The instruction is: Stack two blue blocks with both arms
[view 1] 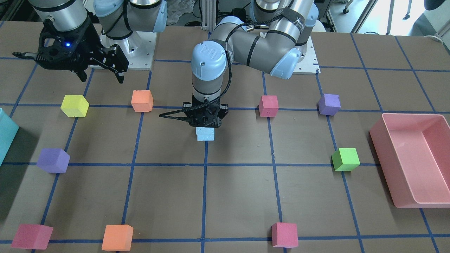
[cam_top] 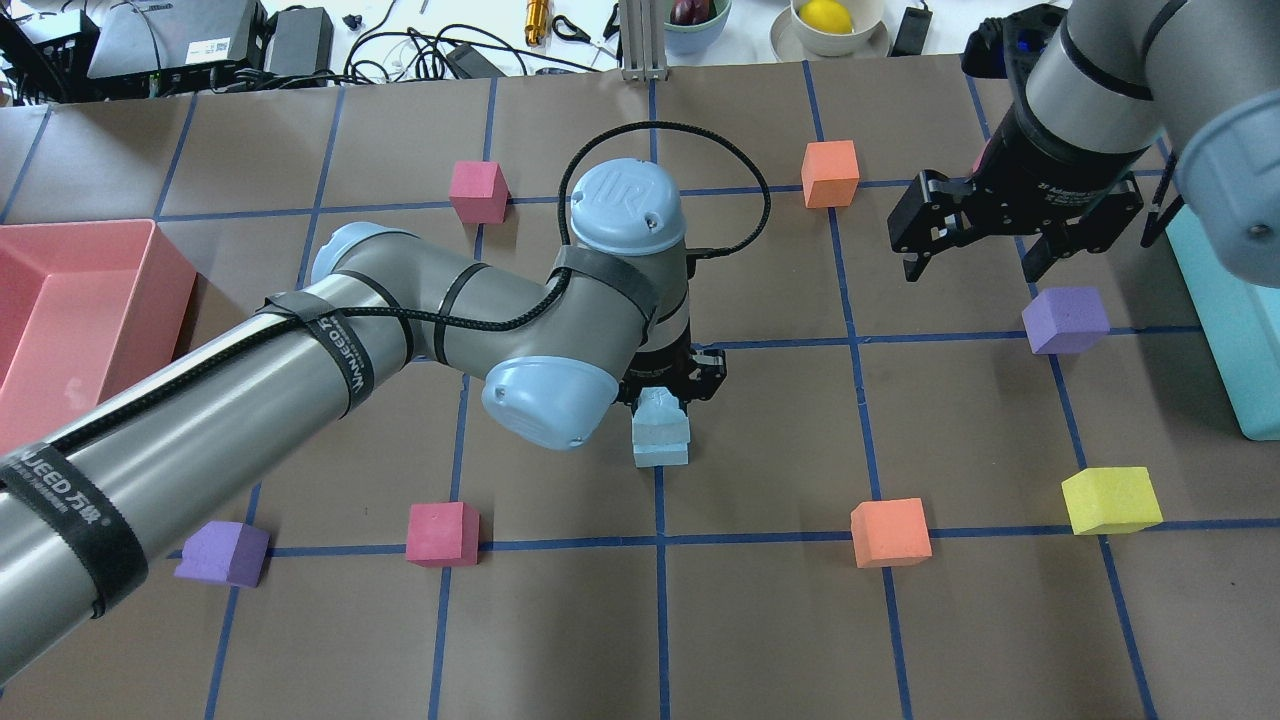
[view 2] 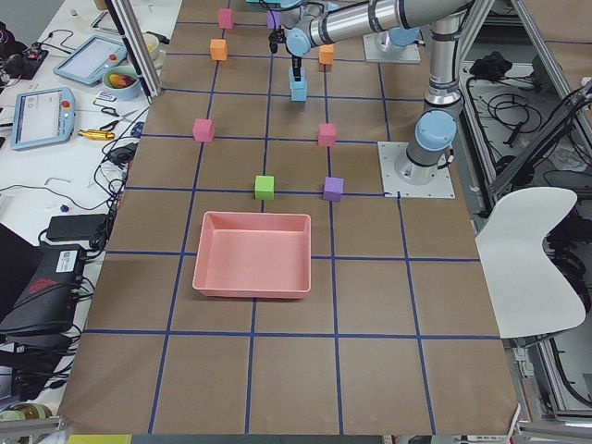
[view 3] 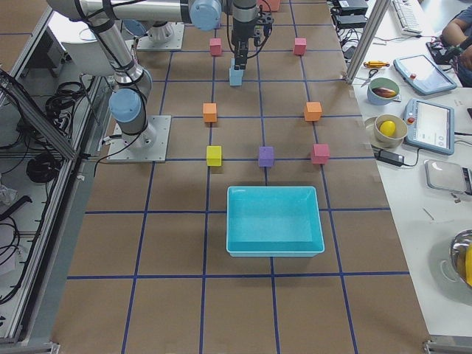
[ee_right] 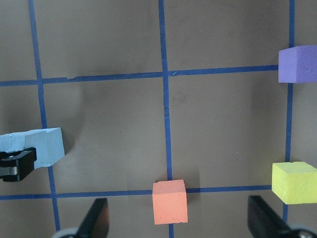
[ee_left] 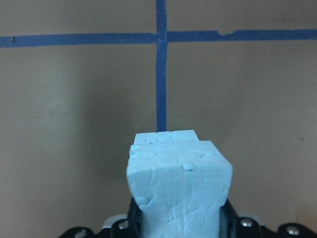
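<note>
Pitted sky-blue foam fills the lower middle of the left wrist view: the upper blue block (ee_left: 181,191) is clamped between the fingers of the left tool (cam_top: 660,398). The edge of the lower blue block (ee_left: 166,136) shows just past it, and both sit on a blue tape line (ee_left: 161,84) near the middle of the surface (view 1: 239,196). Seen from overhead, the upper block lies squarely over the lower one; whether they touch I cannot tell. The left arm (cam_top: 300,380) wears black straps (cam_top: 345,350) printed "WANJEED", followed by characters too small to read. Its light-blue joint cap (cam_top: 627,205) carries a raised "UR", and that wrist hides most of the upper block from the front. The right tool (view 1: 102,75) hangs well off to the side above the surface with its fingers spread wide apart and a blue light (view 1: 66,44) on its body. White print on its wrist is too small to read. Around the stack, all apart from it, stand three pink-red cubes (view 1: 269,105) (view 1: 284,234) (view 1: 31,236), two orange cubes (view 1: 142,101) (view 1: 117,238), two purple cubes (view 1: 329,104) (view 1: 53,160), one yellow cube (view 1: 74,105) and one green cube (view 1: 346,159). One pink bin (view 1: 390,165) lies at the left arm's end of the surface and one teal bin (view 1: 7,137) at the right arm's end.
</note>
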`<action>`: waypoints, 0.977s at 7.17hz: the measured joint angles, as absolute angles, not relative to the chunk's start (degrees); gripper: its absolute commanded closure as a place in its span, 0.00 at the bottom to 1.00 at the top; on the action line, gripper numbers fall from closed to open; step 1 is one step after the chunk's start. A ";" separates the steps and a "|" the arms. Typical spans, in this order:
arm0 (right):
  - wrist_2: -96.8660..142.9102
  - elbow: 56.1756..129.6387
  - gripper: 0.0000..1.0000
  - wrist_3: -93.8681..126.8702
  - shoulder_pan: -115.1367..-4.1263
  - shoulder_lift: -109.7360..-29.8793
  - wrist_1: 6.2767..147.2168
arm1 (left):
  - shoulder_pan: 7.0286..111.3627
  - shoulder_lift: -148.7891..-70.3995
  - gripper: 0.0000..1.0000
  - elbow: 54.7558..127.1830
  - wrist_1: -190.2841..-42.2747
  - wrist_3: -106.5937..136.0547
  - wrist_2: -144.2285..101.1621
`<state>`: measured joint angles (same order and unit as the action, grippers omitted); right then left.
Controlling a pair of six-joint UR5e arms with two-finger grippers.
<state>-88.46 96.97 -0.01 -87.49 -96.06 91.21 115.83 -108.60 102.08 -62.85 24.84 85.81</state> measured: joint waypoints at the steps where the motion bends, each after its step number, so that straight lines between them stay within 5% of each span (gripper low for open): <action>1: -88.53 97.05 0.00 -0.01 -87.47 -96.09 91.12 | 115.84 -108.59 0.00 102.41 -62.85 24.84 85.79; 7: -88.59 97.12 0.00 0.08 -87.38 -96.24 91.06 | 113.01 -104.03 0.00 99.27 -62.86 23.51 84.83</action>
